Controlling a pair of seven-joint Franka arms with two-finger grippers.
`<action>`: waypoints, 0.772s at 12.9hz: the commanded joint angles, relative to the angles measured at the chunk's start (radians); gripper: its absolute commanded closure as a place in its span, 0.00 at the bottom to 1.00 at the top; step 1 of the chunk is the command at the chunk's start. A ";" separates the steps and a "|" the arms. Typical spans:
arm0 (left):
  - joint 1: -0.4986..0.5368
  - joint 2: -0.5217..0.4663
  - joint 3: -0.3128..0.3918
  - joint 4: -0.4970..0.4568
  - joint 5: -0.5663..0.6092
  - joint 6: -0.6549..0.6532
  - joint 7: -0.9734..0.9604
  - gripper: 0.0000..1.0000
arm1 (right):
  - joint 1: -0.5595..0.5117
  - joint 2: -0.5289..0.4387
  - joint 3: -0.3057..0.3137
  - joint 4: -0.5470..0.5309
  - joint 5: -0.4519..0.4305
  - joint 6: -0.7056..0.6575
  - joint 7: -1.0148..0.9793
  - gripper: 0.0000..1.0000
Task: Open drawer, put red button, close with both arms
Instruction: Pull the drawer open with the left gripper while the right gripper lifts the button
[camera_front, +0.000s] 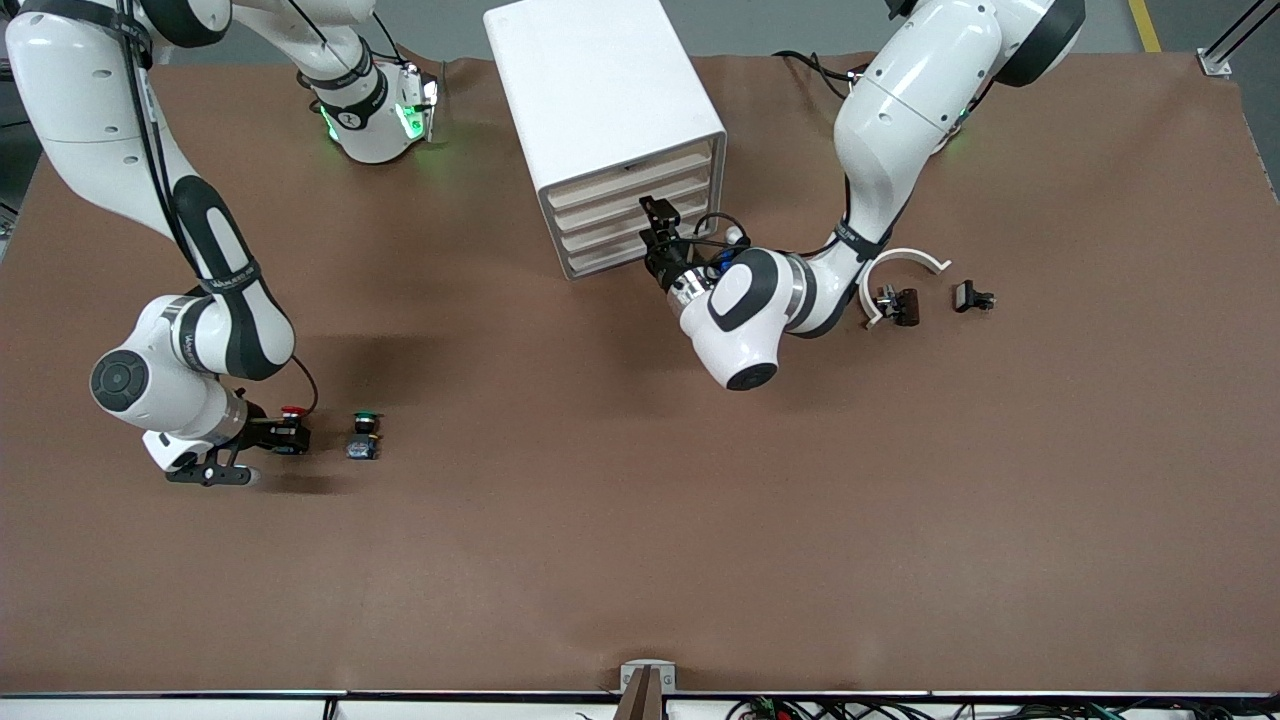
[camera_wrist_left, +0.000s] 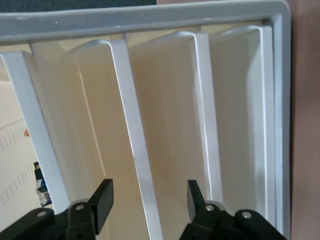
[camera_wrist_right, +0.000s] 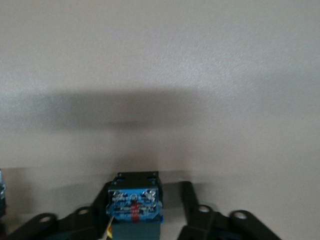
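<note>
The white cabinet (camera_front: 600, 90) stands near the robots' bases. My left gripper (camera_front: 652, 248) is at its front, against the closed drawers. In the left wrist view this gripper (camera_wrist_left: 148, 192) stands open, its fingers (camera_wrist_left: 102, 199) on either side of the front lip (camera_wrist_left: 142, 165) of the drawer (camera_front: 600, 209), second from the top, without touching it. Toward the right arm's end of the table, my right gripper (camera_front: 288, 437) is low around the red button (camera_front: 292, 412). In the right wrist view the button's blue block (camera_wrist_right: 135, 205) lies between the fingers (camera_wrist_right: 187, 196): one touches it, the other stands slightly apart.
A green-capped button (camera_front: 365, 433) stands close beside the red one. Toward the left arm's end lie a white curved piece (camera_front: 905, 262) and two small black parts (camera_front: 898, 305) (camera_front: 972, 297). Brown table surface (camera_front: 640, 520) stretches toward the front camera.
</note>
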 joint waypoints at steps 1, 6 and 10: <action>-0.018 0.011 0.002 0.023 -0.021 -0.018 -0.025 0.48 | -0.006 0.006 0.010 0.020 0.003 -0.037 -0.003 1.00; -0.031 0.027 0.002 0.023 -0.035 -0.018 -0.043 0.72 | -0.001 -0.006 0.013 0.091 0.009 -0.156 0.002 1.00; -0.023 0.030 0.002 0.023 -0.046 -0.018 -0.045 0.96 | -0.001 -0.018 0.013 0.236 0.020 -0.392 0.035 1.00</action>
